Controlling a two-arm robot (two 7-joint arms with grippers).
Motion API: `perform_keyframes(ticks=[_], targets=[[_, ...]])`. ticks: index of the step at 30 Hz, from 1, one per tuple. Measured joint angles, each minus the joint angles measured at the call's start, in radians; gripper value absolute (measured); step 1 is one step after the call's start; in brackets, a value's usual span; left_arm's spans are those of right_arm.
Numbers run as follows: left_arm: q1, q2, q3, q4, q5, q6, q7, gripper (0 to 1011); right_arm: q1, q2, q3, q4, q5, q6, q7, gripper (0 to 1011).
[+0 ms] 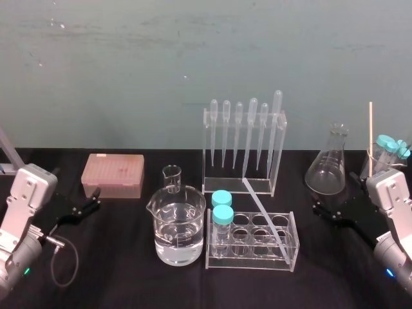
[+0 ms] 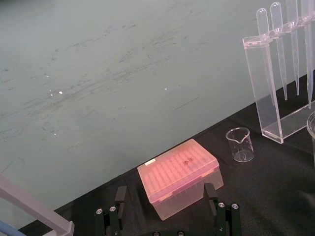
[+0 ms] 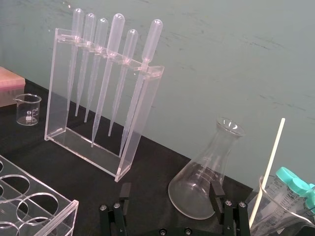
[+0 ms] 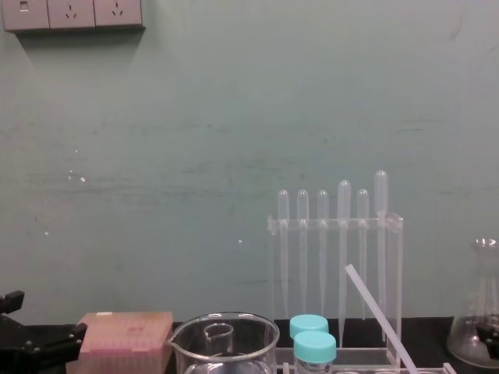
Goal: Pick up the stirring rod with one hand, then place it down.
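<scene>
Leaning in the test-tube rack [image 1: 293,256] beside two teal-capped tubes [image 1: 223,216], the stirring rod [image 1: 264,214]; beaker [image 1: 180,222] holds clear liquid [image 1: 178,248]; left tool [image 2: 165,188] and right tool [image 3: 171,189] spread wide, empty.

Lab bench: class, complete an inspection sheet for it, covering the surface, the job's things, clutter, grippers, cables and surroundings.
Surface: black table, no spills seen.
Job's things: stirring rod leans slanted across the test-tube rack, untouched.
Clutter: pink tip box; small beaker; large beaker of clear liquid; pipette rack holding six pipettes; two teal-capped tubes in the test-tube rack; conical flask; far-right beaker holding capped tubes and a thin stick.
Grippers: left gripper open, empty, facing the tip box; right gripper open, empty, facing the flask.
Cables: black cable loop beside the left arm.
Surroundings: teal wall; wall sockets.
</scene>
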Motion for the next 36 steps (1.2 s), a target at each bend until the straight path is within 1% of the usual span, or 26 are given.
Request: perform_keyframes(ticks=[36], targets=[[0.000, 0.000, 0.000, 0.000, 0.000, 0.000, 0.000, 1000, 0.000, 0.000, 0.000, 0.000, 0.000, 0.000, 0.000, 1003]])
